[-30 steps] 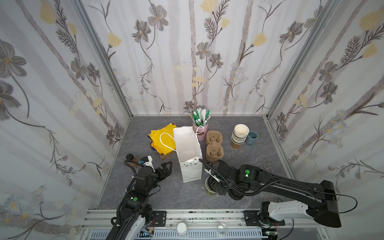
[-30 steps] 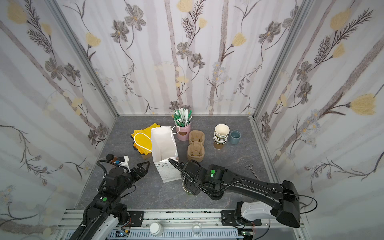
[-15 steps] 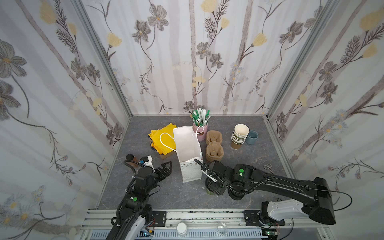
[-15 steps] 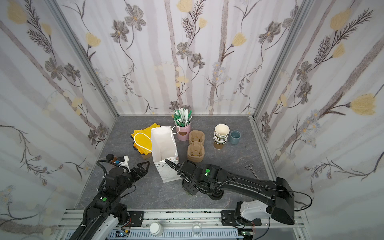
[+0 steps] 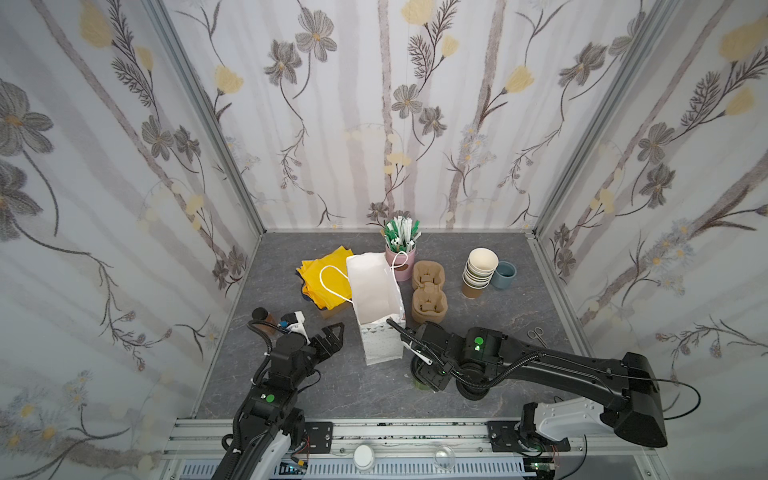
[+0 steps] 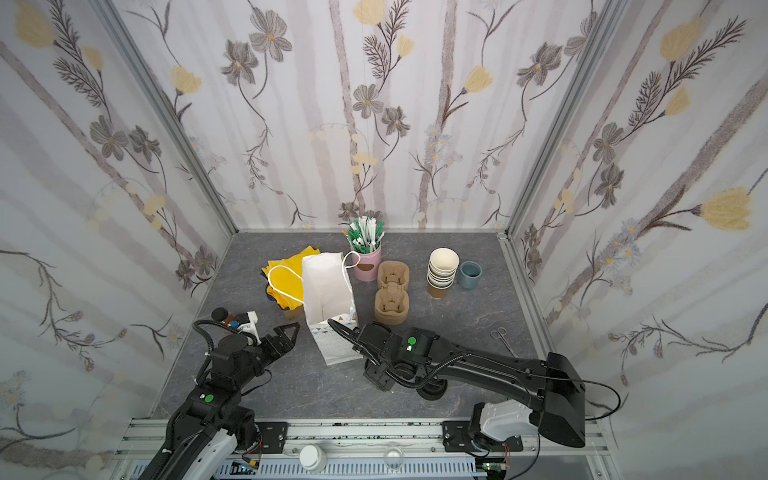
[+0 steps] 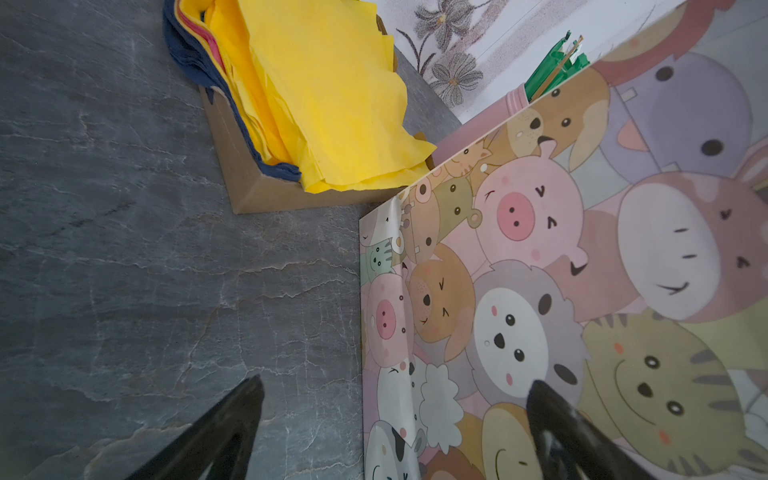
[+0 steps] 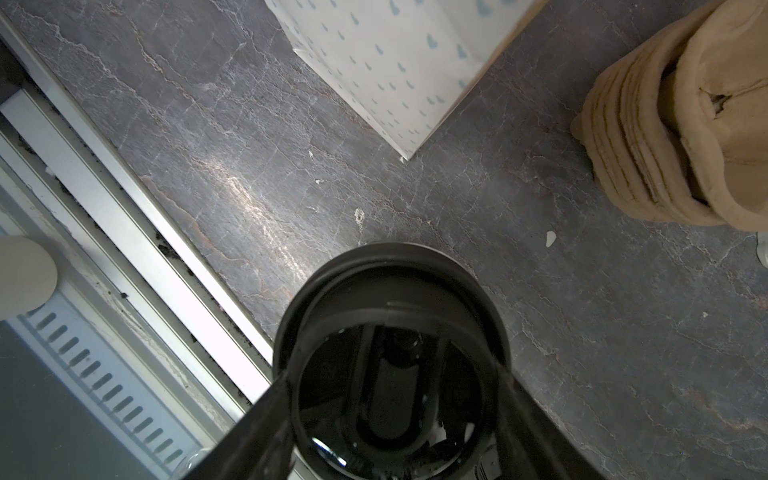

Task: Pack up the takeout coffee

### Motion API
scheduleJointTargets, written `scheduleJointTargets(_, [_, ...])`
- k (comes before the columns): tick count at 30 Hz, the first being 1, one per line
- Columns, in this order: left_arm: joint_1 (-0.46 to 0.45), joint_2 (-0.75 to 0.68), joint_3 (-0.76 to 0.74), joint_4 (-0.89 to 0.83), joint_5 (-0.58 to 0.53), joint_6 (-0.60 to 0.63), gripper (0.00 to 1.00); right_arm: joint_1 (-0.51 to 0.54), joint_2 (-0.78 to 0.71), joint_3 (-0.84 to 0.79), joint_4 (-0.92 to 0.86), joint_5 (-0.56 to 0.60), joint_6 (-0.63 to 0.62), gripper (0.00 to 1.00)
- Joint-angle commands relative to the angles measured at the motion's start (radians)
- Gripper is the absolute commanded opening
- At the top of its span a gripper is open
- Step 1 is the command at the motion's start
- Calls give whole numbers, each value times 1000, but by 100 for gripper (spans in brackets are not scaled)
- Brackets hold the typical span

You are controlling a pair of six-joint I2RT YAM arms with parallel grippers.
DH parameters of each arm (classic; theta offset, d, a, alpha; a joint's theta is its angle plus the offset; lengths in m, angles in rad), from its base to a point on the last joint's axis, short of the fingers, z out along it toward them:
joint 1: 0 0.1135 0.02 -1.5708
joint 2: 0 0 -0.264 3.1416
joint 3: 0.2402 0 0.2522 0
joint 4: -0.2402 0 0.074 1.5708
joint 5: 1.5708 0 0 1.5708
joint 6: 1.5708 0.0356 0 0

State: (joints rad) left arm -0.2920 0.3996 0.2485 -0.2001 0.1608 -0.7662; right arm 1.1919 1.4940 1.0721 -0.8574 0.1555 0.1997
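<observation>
The takeout coffee stands on the grey table near the front edge. Its round black lid fills the lower middle of the right wrist view. My right gripper comes down on it from above, shut on it with a finger against each side of the lid rim. In a top view only a greenish sliver of the cup shows under the right gripper. The white paper bag stands open just behind and left of it. My left gripper hangs open and empty to the left of the bag's cartoon-printed side.
Yellow napkins lie in a box to the left of the bag. A pink pot of stirrers, a stack of pulp cup carriers, stacked lidless cups and a blue-grey cup stand further back. Scissors lie at the right.
My right arm has shifted a little to the left over the cup, which is now almost fully covered in the top views. The left arm has not moved.
</observation>
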Motion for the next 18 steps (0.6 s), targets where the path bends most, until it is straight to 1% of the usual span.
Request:
scheduleJointTargets(1, [1, -1, 10, 16, 3, -1, 100, 2, 11, 4, 17, 12, -11, 68])
scheduleJointTargets(8, [1, -1, 11, 16, 10, -1, 100, 1, 17, -4, 22, 2, -11, 69])
scheduleJointTargets(18, [0, -2, 24, 12, 48, -1, 100, 2, 29, -14, 34, -51, -16, 69])
